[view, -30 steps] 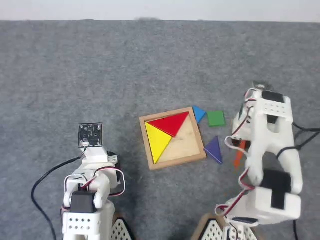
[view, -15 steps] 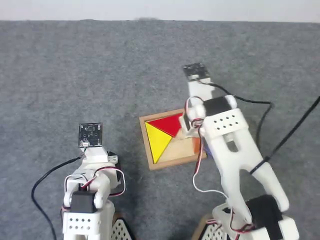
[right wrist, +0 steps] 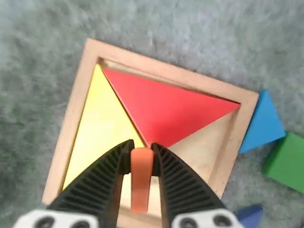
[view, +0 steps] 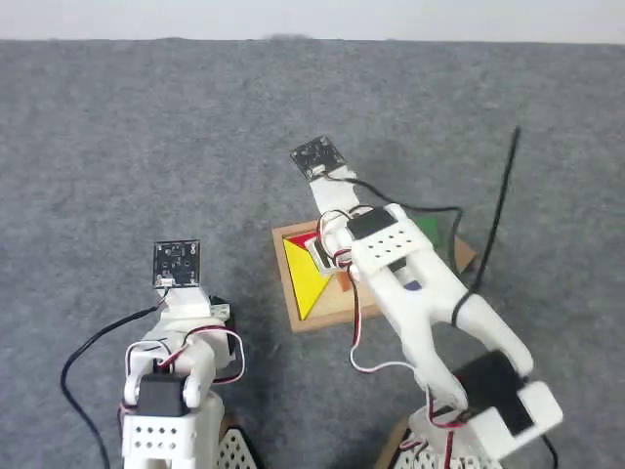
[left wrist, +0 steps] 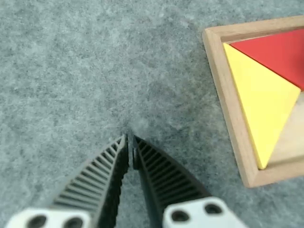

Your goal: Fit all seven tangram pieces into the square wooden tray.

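1. Near the centre of the high view, the right gripper (right wrist: 140, 146) hangs over the wooden tray (right wrist: 171, 71), fingers pinching an orange piece (right wrist: 140, 183).
2. Lower it onto the bare wood beside the yellow triangle (right wrist: 102, 123) and red triangle (right wrist: 166, 111), laying it flat before release.
3. At lower left, the left gripper (left wrist: 129, 140) has its fingers together, holding nothing.
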{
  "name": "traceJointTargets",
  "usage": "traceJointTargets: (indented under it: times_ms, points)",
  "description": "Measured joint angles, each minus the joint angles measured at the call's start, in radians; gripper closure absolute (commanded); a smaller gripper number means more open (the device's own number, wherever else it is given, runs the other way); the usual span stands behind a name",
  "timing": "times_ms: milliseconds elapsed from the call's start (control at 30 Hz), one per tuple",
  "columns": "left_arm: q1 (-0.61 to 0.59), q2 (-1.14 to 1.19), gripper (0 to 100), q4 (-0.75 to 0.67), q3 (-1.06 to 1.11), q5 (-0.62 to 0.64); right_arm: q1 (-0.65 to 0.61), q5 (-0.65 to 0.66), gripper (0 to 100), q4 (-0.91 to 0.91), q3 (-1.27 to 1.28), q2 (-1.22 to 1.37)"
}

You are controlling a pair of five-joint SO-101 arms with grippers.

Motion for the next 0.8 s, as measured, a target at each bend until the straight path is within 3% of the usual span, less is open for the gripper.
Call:
traceJointTargets:
  times_ms: [800]
  points:
    - [0.000,0.000,99,0.000,0.000,0.000,0.015,-0.172,99.2,-0.094,-0.002,0.052]
